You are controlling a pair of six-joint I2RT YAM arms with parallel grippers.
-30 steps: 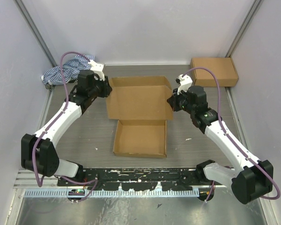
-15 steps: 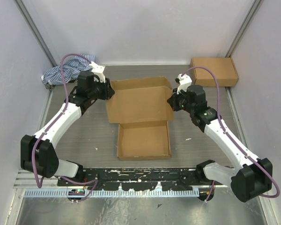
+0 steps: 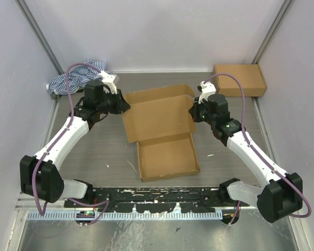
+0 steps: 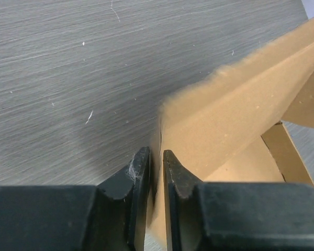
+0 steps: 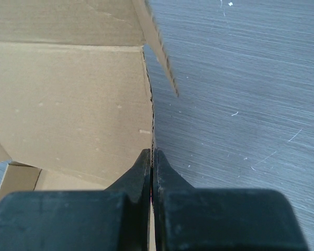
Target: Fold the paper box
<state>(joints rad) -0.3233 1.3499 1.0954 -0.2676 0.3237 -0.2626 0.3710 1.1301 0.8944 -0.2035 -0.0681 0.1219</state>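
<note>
The grey, finely scratched table (image 3: 99, 146) stands between pale walls (image 3: 146, 31), with the paper box (image 3: 165, 154) at its middle, tray on the near side. The left gripper (image 3: 124, 104) is closing on the lid's left edge, and the right gripper (image 3: 193, 111) pinches the right edge tightly; the cardboard is plain, brown, corrugated.

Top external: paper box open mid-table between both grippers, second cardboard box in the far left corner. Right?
No. The second cardboard box sits in the far right corner, per the top external view; the striped cloth holds the far left. The paper box lies open mid-table between left gripper and right gripper.
</note>
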